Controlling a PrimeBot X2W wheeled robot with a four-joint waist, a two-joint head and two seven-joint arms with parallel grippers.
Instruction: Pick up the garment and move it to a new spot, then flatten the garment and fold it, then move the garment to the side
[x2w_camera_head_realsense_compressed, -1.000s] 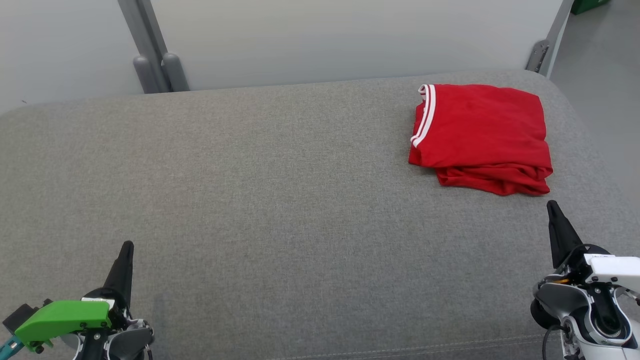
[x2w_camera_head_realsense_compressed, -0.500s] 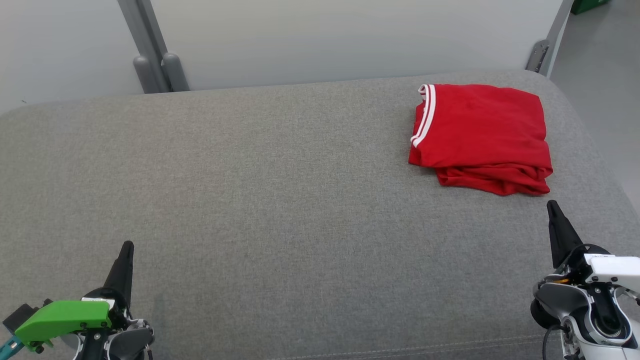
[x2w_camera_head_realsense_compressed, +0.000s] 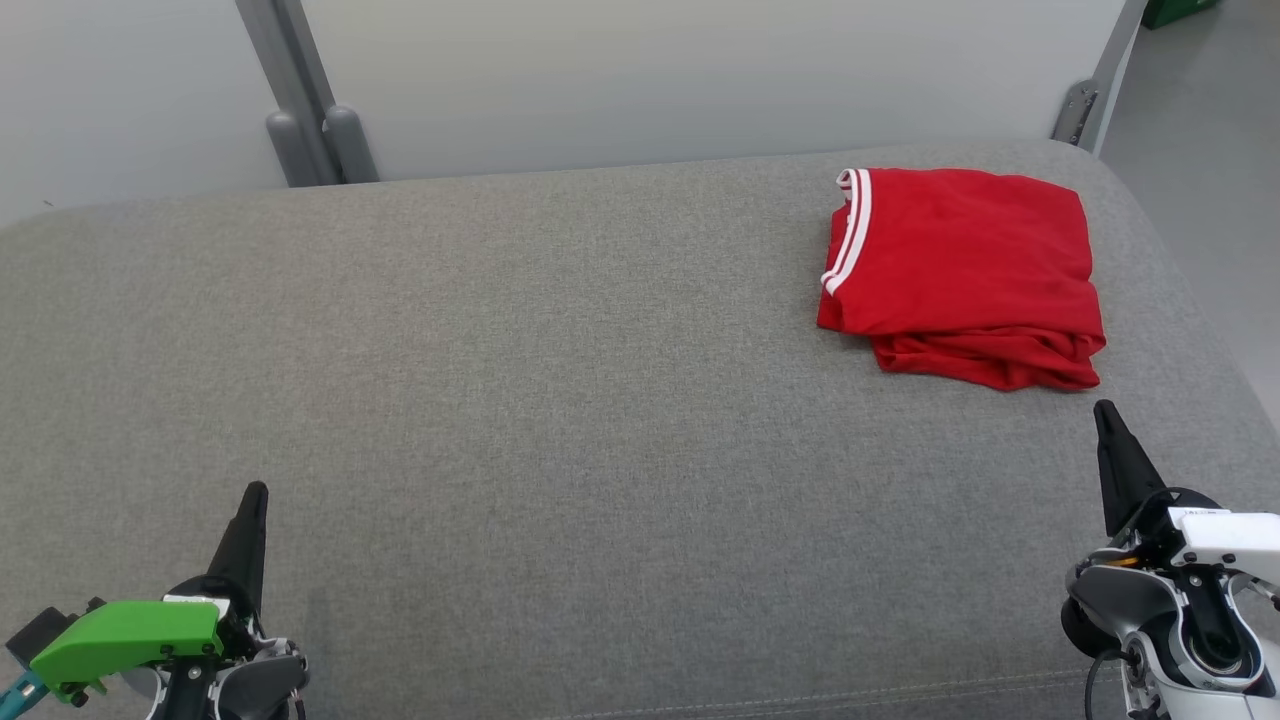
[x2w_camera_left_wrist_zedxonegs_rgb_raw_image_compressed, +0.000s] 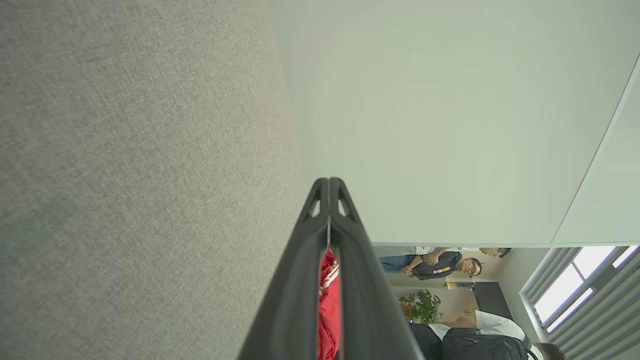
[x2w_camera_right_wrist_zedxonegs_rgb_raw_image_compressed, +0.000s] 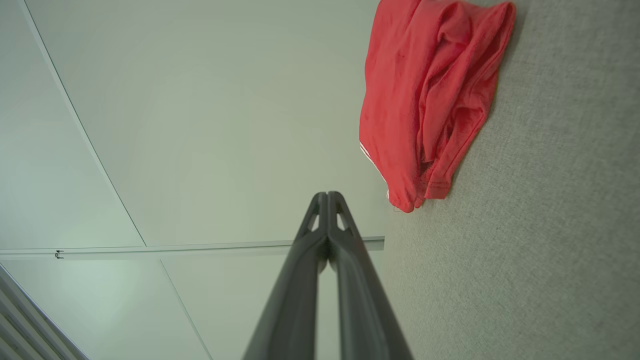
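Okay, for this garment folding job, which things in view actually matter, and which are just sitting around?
Part of the job:
- red garment, folded, far right on the grey padded surface
- left gripper, jaws shut, empty
- right gripper, jaws shut, empty, short of the garment

Just around:
- grey posts behind the surface
- people standing in the background
- potted plant

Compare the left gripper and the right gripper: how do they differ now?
The left gripper carries a green cover at its wrist; the right gripper has a white cover.
The right gripper sits just short of the folded red garment; the left gripper is far across the grey cushion from it.
Shared: both are shut, hold nothing, fingers pointing up the head view.
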